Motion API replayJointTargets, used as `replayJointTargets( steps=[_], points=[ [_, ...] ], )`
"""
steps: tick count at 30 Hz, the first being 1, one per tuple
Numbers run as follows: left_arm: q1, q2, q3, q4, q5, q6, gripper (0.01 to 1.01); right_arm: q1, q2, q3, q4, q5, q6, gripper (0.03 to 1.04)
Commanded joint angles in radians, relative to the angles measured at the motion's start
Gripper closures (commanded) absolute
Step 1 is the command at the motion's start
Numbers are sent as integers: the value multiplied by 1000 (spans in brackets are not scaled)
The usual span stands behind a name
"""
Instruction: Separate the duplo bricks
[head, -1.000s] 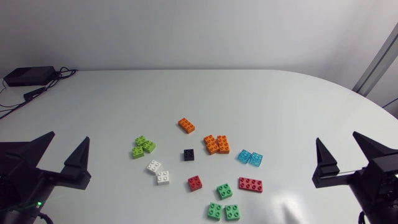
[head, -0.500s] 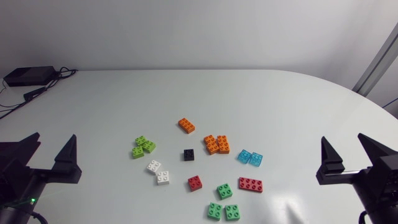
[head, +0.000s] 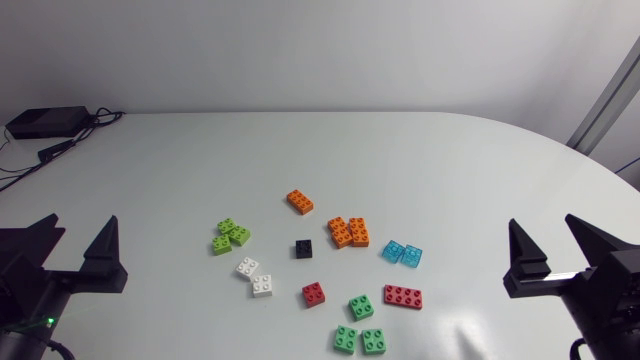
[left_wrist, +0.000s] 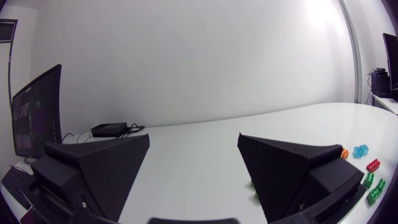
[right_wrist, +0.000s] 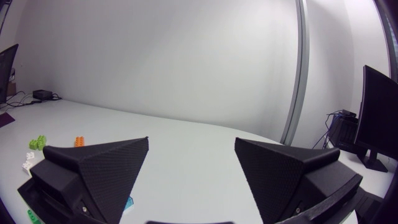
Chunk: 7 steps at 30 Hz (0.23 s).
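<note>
Duplo bricks lie loose in a scatter; both grippers stand wide open and empty.
Around the black brick (head: 304, 249): an orange brick (head: 300, 201) beyond it, an orange cluster (head: 349, 232) just to its right, blue bricks (head: 402, 253) further right, lime bricks (head: 230, 236) to its left, white bricks (head: 255, 277), red bricks (head: 314, 293) and green bricks (head: 361, 306) nearer the arms. The left gripper (head: 82, 220) and right gripper (head: 541, 220) sit well apart from it, fingers spread, holding nothing.

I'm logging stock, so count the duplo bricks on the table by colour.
Orange bricks: 3
Lime green bricks: about 3, clumped
White bricks: 2
Black brick: 1
Light blue bricks: 2
Red bricks: 2
Green bricks: 3
Total: about 16
</note>
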<state>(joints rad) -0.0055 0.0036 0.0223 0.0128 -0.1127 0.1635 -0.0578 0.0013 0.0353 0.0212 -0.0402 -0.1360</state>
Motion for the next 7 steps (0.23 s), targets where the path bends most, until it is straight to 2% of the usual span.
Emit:
replayJointTargets(
  steps=[1,7],
  points=[
    [9,-14,-24,9,-1,1,41,6,-7,-38,-15,19,27,70],
    [9,-14,-25,9,-1,1,41,0,-7,-37,-24,33,27,70]
  ],
)
